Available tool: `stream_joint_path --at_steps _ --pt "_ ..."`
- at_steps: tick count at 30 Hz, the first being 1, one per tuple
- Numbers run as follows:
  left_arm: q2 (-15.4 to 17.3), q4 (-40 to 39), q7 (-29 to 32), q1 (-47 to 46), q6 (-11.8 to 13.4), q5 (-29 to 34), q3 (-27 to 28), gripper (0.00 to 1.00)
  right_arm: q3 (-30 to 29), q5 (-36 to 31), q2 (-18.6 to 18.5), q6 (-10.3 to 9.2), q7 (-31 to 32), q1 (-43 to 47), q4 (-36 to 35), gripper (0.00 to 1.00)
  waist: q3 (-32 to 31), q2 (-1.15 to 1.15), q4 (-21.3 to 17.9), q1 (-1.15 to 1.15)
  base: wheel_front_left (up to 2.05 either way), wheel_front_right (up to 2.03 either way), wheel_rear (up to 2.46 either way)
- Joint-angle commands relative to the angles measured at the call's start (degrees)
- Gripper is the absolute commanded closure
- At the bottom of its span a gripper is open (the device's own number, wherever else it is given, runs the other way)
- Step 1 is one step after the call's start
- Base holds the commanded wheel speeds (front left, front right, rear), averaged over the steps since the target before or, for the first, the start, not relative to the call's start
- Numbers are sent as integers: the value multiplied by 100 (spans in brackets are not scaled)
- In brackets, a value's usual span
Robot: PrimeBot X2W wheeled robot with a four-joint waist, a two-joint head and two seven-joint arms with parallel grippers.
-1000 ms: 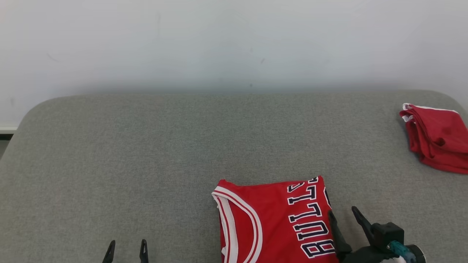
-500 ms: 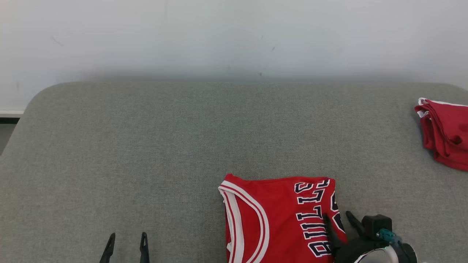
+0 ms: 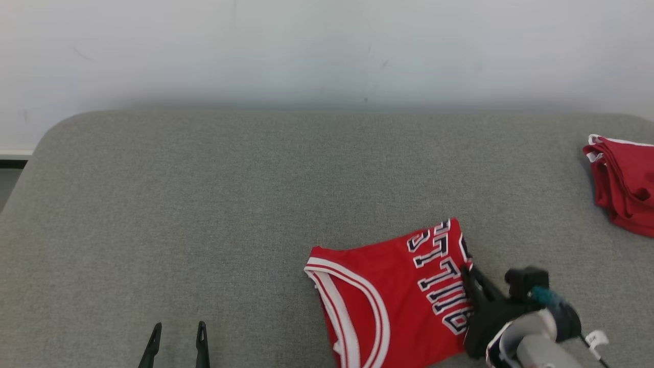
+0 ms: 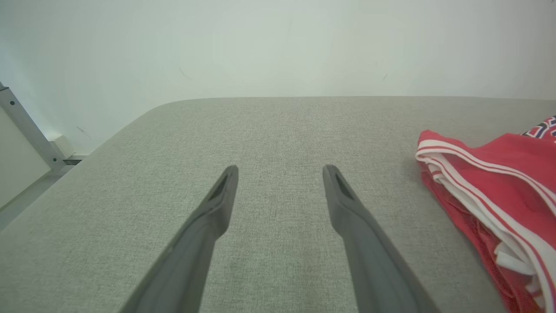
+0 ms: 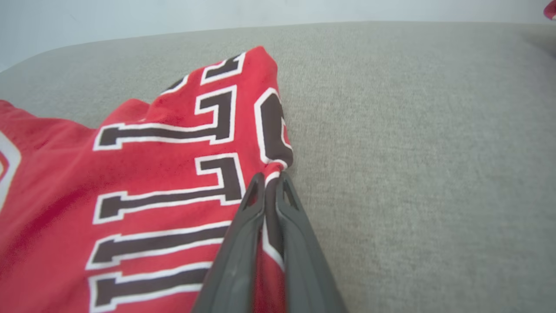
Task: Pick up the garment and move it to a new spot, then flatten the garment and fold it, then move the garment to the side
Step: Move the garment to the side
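Note:
The garment (image 3: 388,291) is a folded red jersey with white trim and dark "BULLS" lettering, lying on the grey cushioned surface at lower centre-right. My right gripper (image 3: 469,272) is shut on the garment's right edge; in the right wrist view the two fingers of that gripper (image 5: 269,179) pinch the red fabric (image 5: 173,165) beside the lettering. My left gripper (image 3: 178,332) stands open at the lower left, apart from the garment. In the left wrist view this gripper (image 4: 280,171) holds nothing, with the garment's trimmed edge (image 4: 491,182) off to the right.
A second folded red cloth (image 3: 623,184) lies at the right edge of the grey surface (image 3: 204,204). A pale wall (image 3: 327,51) stands behind the surface. A metal frame leg (image 4: 26,126) shows at far left of the left wrist view.
My right gripper has shut on the garment's right edge. The garment has turned, its lettered corner swinging away from me. The left gripper has stayed put.

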Motion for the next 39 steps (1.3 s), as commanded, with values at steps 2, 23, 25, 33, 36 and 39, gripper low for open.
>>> stream_joint_path --at_steps 2,23,25,33,36,39 --pt "-7 -47 -16 -92 -13 -39 -32 0 8 28 -207 -15 -2 -260 -151 100 110 -1 -30 1 0 0 0" --pt "-6 -686 -16 -947 -122 140 -379 0 704 188 -1938 -15 1 -2438 -154 100 1399 -1 -669 1 0 0 0" --pt "-6 -729 -17 -1055 -168 211 -433 0 774 210 -2092 -15 15 -2647 -116 100 1540 -1 -735 1 0 0 0" --pt "105 -962 -16 -1340 -256 391 -611 0 929 326 -2683 -15 10 -3415 -12 100 2057 -1 -978 1 0 0 0" --pt "167 -1071 -16 -1362 -234 442 -675 0 988 347 -2912 -15 19 -3682 60 100 2212 -1 -1076 1 0 0 0" --pt "255 -1197 -16 -1403 -230 475 -727 0 1063 399 -3136 -15 58 -3943 154 100 2360 -1 -1173 1 0 0 0"
